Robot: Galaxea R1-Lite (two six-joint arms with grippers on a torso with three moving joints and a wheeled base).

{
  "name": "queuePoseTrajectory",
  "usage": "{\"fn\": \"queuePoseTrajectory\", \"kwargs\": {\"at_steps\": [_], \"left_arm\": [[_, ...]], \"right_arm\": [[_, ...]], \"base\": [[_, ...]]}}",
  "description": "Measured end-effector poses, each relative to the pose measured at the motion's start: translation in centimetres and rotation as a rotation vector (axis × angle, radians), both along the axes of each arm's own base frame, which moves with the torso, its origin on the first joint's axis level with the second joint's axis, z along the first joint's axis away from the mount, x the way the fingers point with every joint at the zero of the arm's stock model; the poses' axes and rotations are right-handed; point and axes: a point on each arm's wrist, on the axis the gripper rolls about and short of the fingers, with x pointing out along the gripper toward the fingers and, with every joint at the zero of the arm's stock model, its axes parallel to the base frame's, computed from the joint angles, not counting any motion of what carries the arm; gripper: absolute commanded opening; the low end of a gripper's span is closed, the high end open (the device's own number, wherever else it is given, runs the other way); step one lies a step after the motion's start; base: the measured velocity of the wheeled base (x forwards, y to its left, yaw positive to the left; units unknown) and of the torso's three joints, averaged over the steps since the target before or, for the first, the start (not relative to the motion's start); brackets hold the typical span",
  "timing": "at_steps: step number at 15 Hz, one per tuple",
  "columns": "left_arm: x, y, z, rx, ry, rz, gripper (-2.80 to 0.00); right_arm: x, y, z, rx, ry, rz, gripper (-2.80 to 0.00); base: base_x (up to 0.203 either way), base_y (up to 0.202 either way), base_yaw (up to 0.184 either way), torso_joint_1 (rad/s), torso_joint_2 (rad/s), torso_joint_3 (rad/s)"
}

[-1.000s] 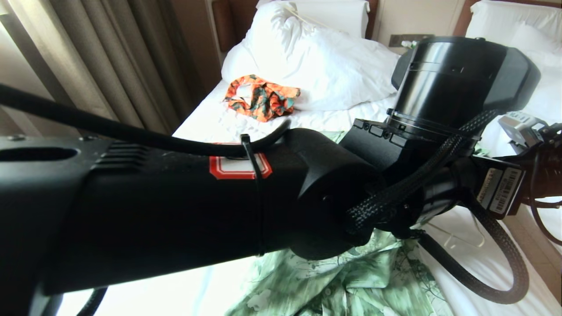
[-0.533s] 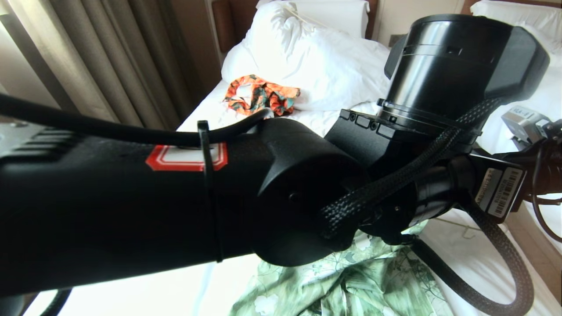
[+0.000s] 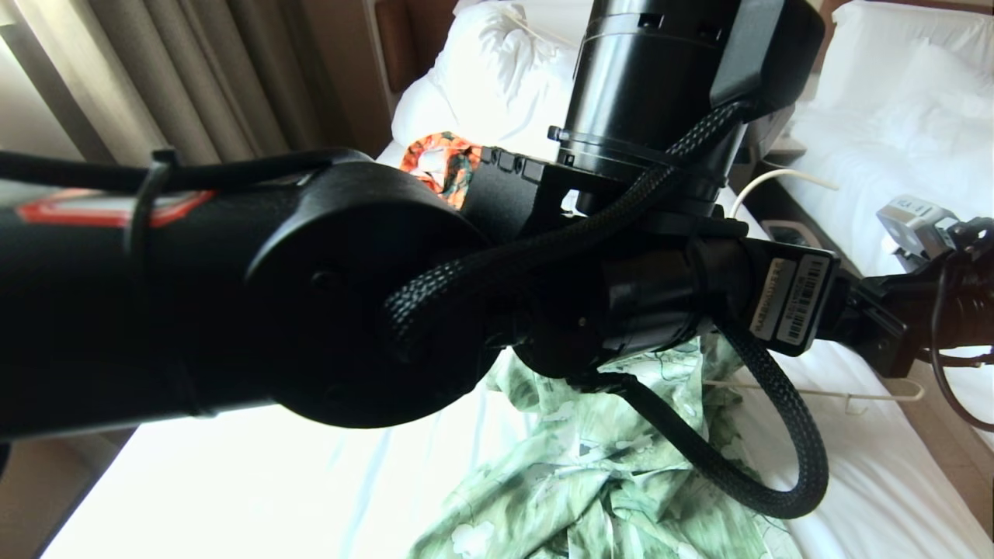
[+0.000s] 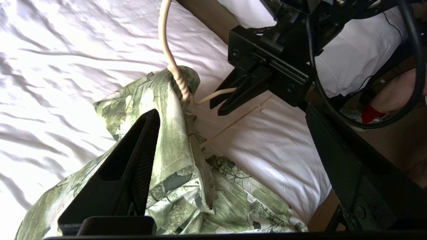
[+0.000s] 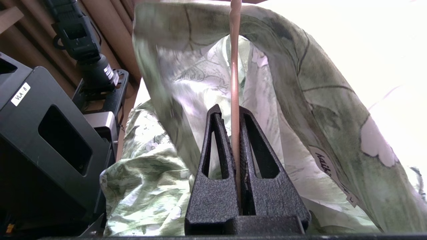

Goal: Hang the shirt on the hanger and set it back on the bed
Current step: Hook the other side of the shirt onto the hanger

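Observation:
The green flowered shirt point(image 3: 590, 466) lies bunched on the bed point(image 3: 233, 481). Its collar end point(image 4: 173, 110) is lifted and draped over the cream hanger point(image 4: 166, 43) at the hook's neck. My right gripper point(image 4: 223, 104) is shut on the hanger's sloping arm, just clear of the cloth. In the right wrist view the thin rod point(image 5: 235, 66) runs up between the shut fingers point(image 5: 217, 143) into the shirt point(image 5: 300, 100). My left gripper point(image 4: 231, 115) stands wide open over the shirt, one finger point(image 4: 133, 160) resting against the fabric and gripping nothing. The hanger's bottom bar point(image 3: 815, 392) pokes out over the sheet.
An orange patterned garment point(image 3: 435, 163) lies by the white pillows point(image 3: 497, 85). Curtains point(image 3: 155, 78) hang on the left. A second bed point(image 3: 893, 101) stands on the right across a narrow gap. A person's leg point(image 4: 393, 96) shows beside the bed edge. My left arm blocks most of the head view.
My left gripper has opened and let go of the shirt. The left arm has swung up and back, uncovering more of the shirt and hanger bar. The right gripper holds still.

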Motion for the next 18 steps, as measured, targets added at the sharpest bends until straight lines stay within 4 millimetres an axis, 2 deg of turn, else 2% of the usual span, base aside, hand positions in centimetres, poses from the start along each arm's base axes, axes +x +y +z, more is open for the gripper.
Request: {"fn": "queuePoseTrajectory", "kwargs": {"at_steps": [3, 6, 7, 10, 16, 18], "left_arm": [[-0.7, -0.8, -0.3, 0.003, 0.002, -0.022, 0.0], [-0.8, -0.8, 0.3, -0.02, -0.005, -0.008, 0.0], [-0.6, -0.3, 0.7, -0.026, -0.008, 0.006, -2.8], [0.1, 2.0, 0.5, -0.002, 0.002, 0.048, -2.8], [0.7, 7.1, -3.2, 0.069, 0.065, 0.067, -2.8], [2.0, 8.5, -3.6, 0.013, 0.052, 0.058, -2.8]], "right_arm": [[0.2, 0.0, -0.5, 0.001, 0.016, 0.0, -2.8], [0.3, 0.0, -0.6, 0.001, 0.021, 0.0, -2.8], [0.3, 0.0, -0.7, 0.001, 0.022, 0.0, -2.8], [0.4, 0.0, -0.8, 0.001, 0.026, 0.001, -2.8], [0.4, 0.7, -0.8, 0.002, 0.026, 0.024, -2.8], [0.4, 0.7, -0.8, 0.003, 0.025, 0.025, -2.8]], "base": [[0.0, 0.0, 0.0, 0.0, 0.0, 0.0], [0.0, 0.0, 0.0, 0.0, 0.0, 0.0], [0.0, 0.0, 0.0, 0.0, 0.0, 0.0], [0.0, 0.0, 0.0, 0.0, 0.0, 0.0], [0.0, 0.0, 0.0, 0.0, 0.0, 0.0], [0.0, 0.0, 0.0, 0.0, 0.0, 0.0]]}}
